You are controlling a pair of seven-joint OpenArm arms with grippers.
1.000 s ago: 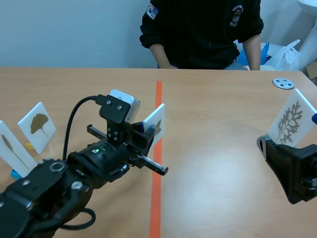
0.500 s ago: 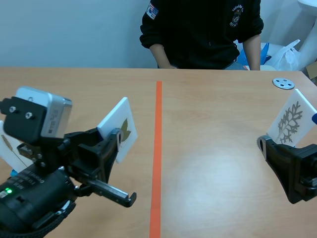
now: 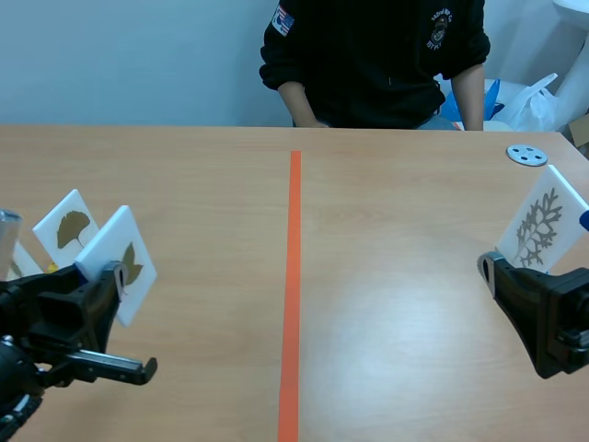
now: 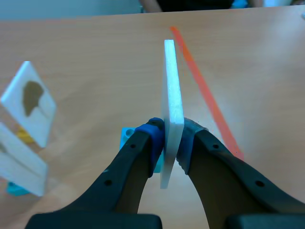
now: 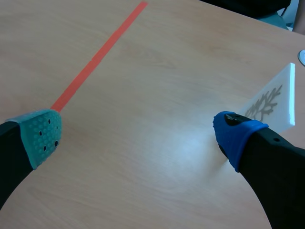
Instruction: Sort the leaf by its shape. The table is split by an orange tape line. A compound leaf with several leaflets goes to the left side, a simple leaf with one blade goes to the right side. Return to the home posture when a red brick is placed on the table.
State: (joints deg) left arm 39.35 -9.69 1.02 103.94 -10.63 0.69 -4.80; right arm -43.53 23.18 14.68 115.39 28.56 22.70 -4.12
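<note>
Held card: the leaf card (image 4: 171, 95) is up on edge in the left gripper (image 4: 169, 138), low over the left half of the table (image 3: 212, 184). It is well clear of the orange tape line (image 3: 293, 276) and just beside the ginkgo card (image 3: 69, 230).
Grip: the fingers are clamped on both flat faces near the card's lower end, with the blue pads squeezing it.
Handling: it looks like a thin, stiff, light white plate with smooth faces. My guess is it could pivot or slide in the pads if bumped.
Where to hold: flat on the faces, low down, as it is held now. An edge grip would be risky.
Right side: the right gripper (image 5: 138, 133) has its fingers spread wide and holds nothing. It sits beside the branching-leaf card (image 5: 271, 102).
Hard to read: the wrist view shows the held card edge-on only. In the scene view its print is a small dark blot, so one blade or several, I can't say. A pale blue block (image 4: 127, 138) peeks out behind the fingers. I can't tell whether the card's foot touches it or the table.
</note>
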